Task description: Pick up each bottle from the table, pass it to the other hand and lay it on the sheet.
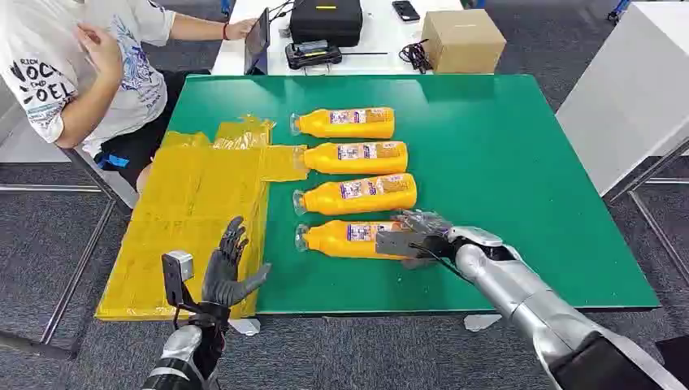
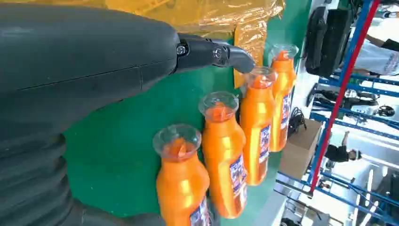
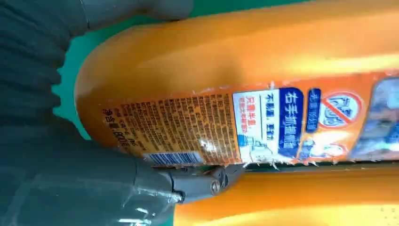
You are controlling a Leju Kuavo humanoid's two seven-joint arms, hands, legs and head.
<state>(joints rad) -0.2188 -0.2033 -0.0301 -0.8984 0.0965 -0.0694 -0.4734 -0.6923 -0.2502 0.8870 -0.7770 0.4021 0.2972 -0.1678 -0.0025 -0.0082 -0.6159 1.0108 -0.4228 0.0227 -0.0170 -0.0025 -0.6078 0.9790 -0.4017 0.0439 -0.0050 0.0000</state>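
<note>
Four bottles lie in row on green table [image 1: 528,162]; none on yellow sheet [image 1: 187,219]. Right hand [image 1: 414,236] wraps base of nearest bottle [image 1: 341,240], not yet lifted. Left hand [image 1: 231,268] open, fingers spread, empty, over sheet. All transfers pending.

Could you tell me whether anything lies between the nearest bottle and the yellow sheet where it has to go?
Nothing visible does. The right hand is at the nearest bottle; bare green table runs from its cap to the sheet, where the left hand waits, open.
</note>
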